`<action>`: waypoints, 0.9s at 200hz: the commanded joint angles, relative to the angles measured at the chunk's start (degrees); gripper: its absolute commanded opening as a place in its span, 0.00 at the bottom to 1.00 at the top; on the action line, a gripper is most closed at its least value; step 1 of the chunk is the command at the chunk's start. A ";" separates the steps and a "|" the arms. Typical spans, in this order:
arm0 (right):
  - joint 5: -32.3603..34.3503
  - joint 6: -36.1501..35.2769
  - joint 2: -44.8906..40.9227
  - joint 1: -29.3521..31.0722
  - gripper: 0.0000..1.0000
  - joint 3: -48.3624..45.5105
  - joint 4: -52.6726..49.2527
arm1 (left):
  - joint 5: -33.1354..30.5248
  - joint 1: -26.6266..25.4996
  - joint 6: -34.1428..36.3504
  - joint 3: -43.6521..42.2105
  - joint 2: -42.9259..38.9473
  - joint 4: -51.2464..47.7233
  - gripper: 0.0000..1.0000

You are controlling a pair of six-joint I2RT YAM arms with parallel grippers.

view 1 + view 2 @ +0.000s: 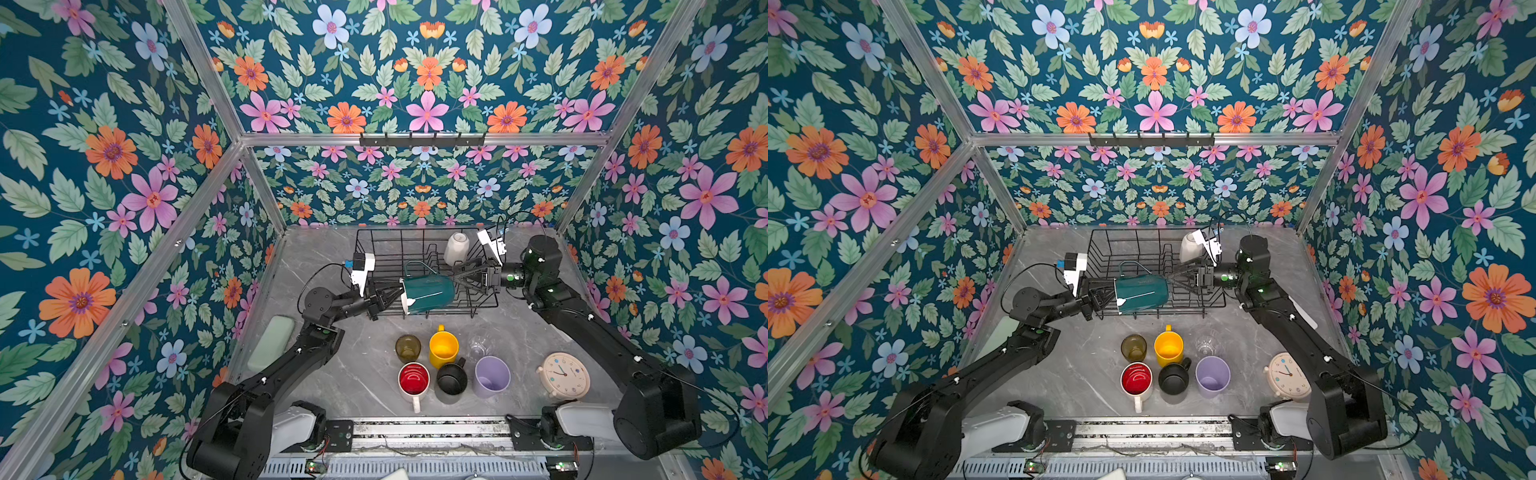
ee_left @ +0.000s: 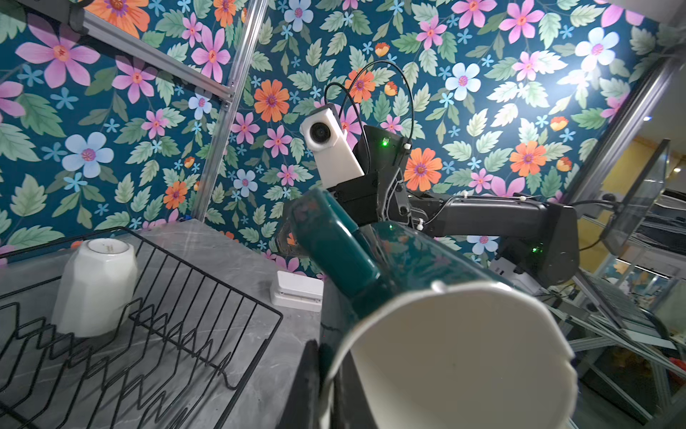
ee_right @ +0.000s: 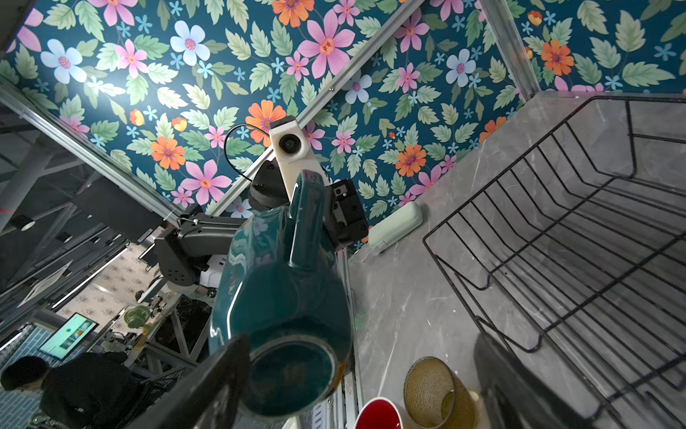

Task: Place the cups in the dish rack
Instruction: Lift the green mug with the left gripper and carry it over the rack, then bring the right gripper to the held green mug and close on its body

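Left end effector [image 1: 399, 293] pinches the teal ceramic mug [image 1: 428, 293] above the black wire dish rack [image 1: 399, 245]. Right end effector [image 1: 456, 279] gapes around its base.

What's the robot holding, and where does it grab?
The teal mug, pinched at its rim by the shut left gripper. The right gripper is open around its base.

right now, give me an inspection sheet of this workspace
surface: grey marble table, no spills seen
job's things: teal mug sideways over dish rack; white faceted mug upside down inside, far right; olive glass, yellow mug, clear glass, red-lined white mug, black mug, lilac tumbler standing on table
clutter: alarm clock, pale green block
grippers: left gripper shut on teal mug's rim; right gripper open around its base
cables: black loop at each wrist camera
surroundings: floral walls, hook rail
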 commanded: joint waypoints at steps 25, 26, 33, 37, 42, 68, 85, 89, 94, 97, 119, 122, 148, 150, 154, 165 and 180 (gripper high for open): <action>-2.00 0.77 -3.13 0.99 0.94 -0.93 3.24 | 1.39 0.08 -2.94 0.33 0.37 8.67 0.00; -1.98 0.77 -3.13 1.05 0.94 -0.92 3.24 | 1.39 0.09 -2.88 0.31 0.37 8.70 0.00; -2.00 0.64 -3.22 1.52 0.94 -0.91 3.08 | 1.39 0.09 -2.86 0.21 0.37 8.68 0.00; -2.01 0.43 -3.28 1.85 0.94 -0.87 3.06 | 1.39 0.03 -2.87 0.18 0.37 8.70 0.00; -1.81 0.10 -3.37 2.30 0.94 -0.74 2.70 | 1.43 0.10 -2.80 0.11 0.37 8.72 0.00; -1.13 -1.52 -3.83 4.11 0.94 0.06 0.63 | 1.39 0.09 -2.99 0.11 0.59 9.45 0.00; -0.91 -3.25 -3.92 5.63 0.94 0.67 -1.38 | 1.34 0.06 -3.38 0.11 0.88 9.79 0.00; -0.81 -3.62 -3.93 5.96 0.94 0.72 -1.81 | 1.39 0.10 -3.51 0.11 0.90 9.96 0.00; -0.80 -3.79 -3.87 6.32 0.94 0.83 -1.86 | 1.41 0.07 -3.69 0.11 0.98 10.16 0.00; -0.83 -3.80 -3.84 6.59 0.94 0.79 -1.80 | 1.39 0.10 -3.79 0.11 0.99 10.33 0.00; -0.83 -3.72 -3.60 8.14 0.94 0.82 -1.47 | 1.43 0.10 -4.03 0.11 0.90 10.39 0.00; -0.82 -3.59 -3.58 8.38 0.94 0.83 -1.36 | 1.32 0.11 -4.00 0.11 0.90 10.35 0.00; -0.11 -3.45 -3.16 9.79 0.95 1.02 -1.16 | 1.21 0.06 -4.21 0.19 1.15 10.90 0.00; -0.05 -3.45 -3.10 9.85 0.95 0.98 -1.14 | 1.23 0.03 -4.27 0.20 1.16 10.98 0.00; 0.07 -3.45 -3.01 10.01 0.95 1.04 -1.15 | 1.21 0.08 -4.37 0.20 1.29 11.11 0.00; 0.49 -3.36 -2.71 10.37 0.94 1.19 -0.85 | 1.31 0.06 -4.79 0.20 1.58 11.75 0.00; 1.24 -3.23 -2.29 10.98 0.94 1.39 -0.81 | 1.52 0.11 -5.66 0.20 2.03 12.71 0.00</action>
